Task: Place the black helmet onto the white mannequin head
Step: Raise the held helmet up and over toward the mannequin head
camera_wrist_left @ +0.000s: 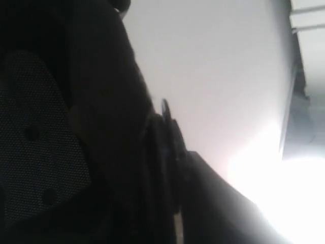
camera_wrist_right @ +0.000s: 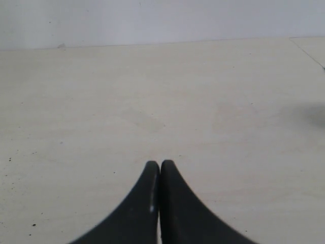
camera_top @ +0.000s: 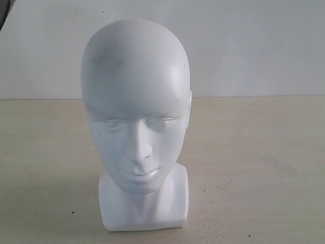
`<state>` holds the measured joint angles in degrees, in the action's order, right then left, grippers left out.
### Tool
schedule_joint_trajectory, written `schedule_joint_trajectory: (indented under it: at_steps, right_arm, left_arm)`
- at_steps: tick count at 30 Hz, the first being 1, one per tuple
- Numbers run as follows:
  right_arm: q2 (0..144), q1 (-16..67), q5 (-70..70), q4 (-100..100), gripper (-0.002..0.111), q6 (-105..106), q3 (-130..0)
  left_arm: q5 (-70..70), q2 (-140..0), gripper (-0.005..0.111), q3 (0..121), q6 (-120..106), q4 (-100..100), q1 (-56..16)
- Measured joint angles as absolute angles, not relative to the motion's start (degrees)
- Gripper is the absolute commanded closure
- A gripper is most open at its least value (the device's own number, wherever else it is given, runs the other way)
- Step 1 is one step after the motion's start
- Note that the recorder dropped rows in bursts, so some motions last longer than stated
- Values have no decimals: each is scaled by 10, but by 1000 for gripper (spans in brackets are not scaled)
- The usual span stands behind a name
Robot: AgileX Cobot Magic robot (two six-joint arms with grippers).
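The white mannequin head [camera_top: 136, 117] stands upright on its squarish base in the middle of the exterior view, bare and facing the camera. The black helmet [camera_wrist_left: 101, 101] fills the left wrist view from very close, with its dark mesh lining [camera_wrist_left: 35, 142] showing and a pale wall behind it. My left gripper [camera_wrist_left: 175, 168] appears clamped on the helmet's rim, one dark finger lying against the edge. Neither the helmet nor either gripper shows clearly in the exterior view. My right gripper [camera_wrist_right: 160, 163] hangs over bare table, shut, with nothing between its tips.
The beige table [camera_top: 254, 168] spreads around the head, and a white wall [camera_top: 254, 46] rises behind it. A dark sliver [camera_top: 3, 10] shows at the top left corner of the exterior view. The table's far edge [camera_wrist_right: 152, 44] meets the wall in the right wrist view.
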<state>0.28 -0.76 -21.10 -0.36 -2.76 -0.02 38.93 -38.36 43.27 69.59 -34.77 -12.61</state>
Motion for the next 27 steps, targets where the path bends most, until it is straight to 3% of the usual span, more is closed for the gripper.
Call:
schedule_joint_trajectory:
  at_steps: [17, 27]
  right_arm:
    - [3, -8, -211, -4, 108, -28, 0]
    - [3, -8, -211, -4, 108, -28, 0]
  left_arm:
    - [657, -480, 102, 433, 1009, -255, -126]
    - [644, -535, 102, 444, 1112, -260, -111]
